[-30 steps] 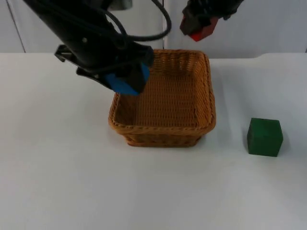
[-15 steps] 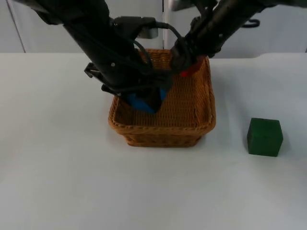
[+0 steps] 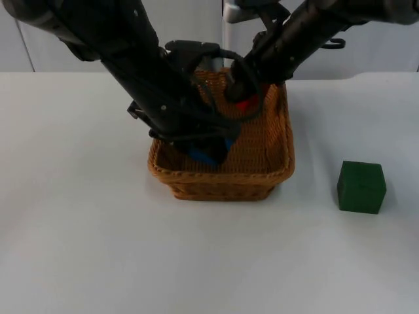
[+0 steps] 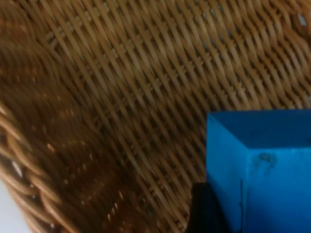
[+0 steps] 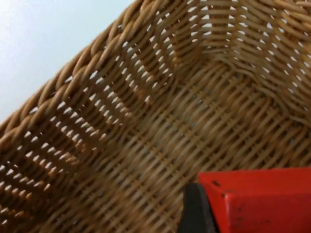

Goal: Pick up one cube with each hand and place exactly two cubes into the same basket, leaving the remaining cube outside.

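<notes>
- Crowding is the main risk: the left end effector (image 3: pixel 208 149) and the right end effector (image 3: pixel 243 101) both sit inside the basket (image 3: pixel 280 163), close together, so a careless retreat could knock one arm against the other or hook the rim and drag the basket.
- Left end effector is clamped on the blue cube (image 3: pixel 211 154), low over the weave toward the basket's 7 o'clock side; the left wrist view shows the cube (image 4: pixel 262 165) close above the floor, though contact cannot be judged.
- Right end effector grips the red cube (image 3: pixel 245 103) toward the basket's 12 o'clock wall; in the right wrist view the cube (image 5: pixel 262 199) hangs near that wall, so a release could land it against the sloping side and leave it tilted.
- Letting go too high may make either cube bounce or roll onto the other.
- Cubes have no long axis; the blue one shows an edge toward the camera, turned relative to the basket walls.
- Green cube (image 3: pixel 361 187) rests on the table (image 3: pixel 78 248) at 3 o'clock of the basket, well apart, and should stay there.
</notes>
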